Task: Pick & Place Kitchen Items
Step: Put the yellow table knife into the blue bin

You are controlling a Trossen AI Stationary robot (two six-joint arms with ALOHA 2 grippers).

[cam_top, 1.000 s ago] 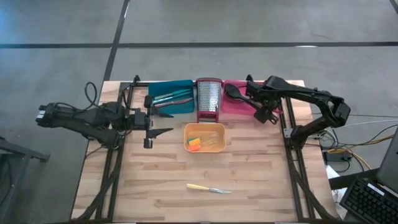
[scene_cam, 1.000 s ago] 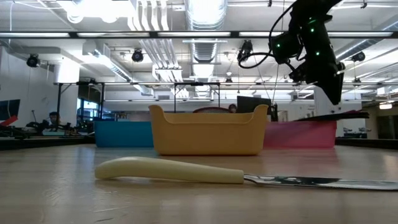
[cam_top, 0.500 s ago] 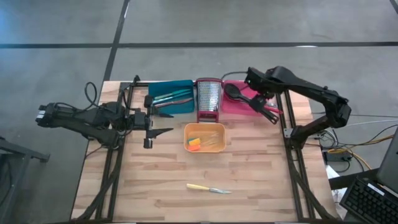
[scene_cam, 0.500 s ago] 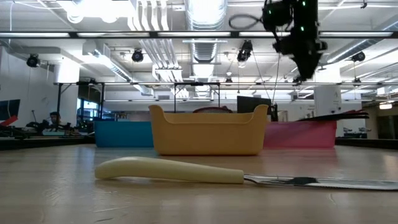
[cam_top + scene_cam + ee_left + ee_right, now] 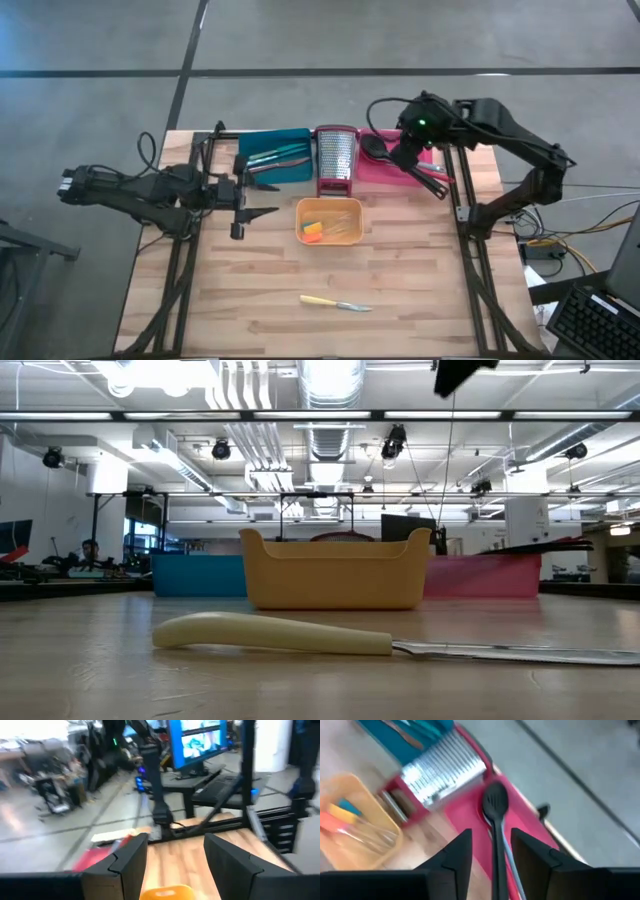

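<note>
The right gripper point(image 5: 490, 852) hangs empty, fingers apart, above the pink tray point(image 5: 385, 168) holding the long black spoon point(image 5: 495, 820), while the cream-handled knife point(image 5: 335, 303) lies near the table's front edge, so reaching there risks clipping the orange tray point(image 5: 329, 222).

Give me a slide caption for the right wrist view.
Right gripper open above the pink tray, black slotted spatula lying inside.

A cream-handled knife point(image 5: 335, 303) lies flat near my tabletop's front edge. Long black slotted spatula point(image 5: 495, 820) lies in the pink tray by the back edge; small orange and yellow pieces point(image 5: 315, 231) sit in the orange tray.
</note>
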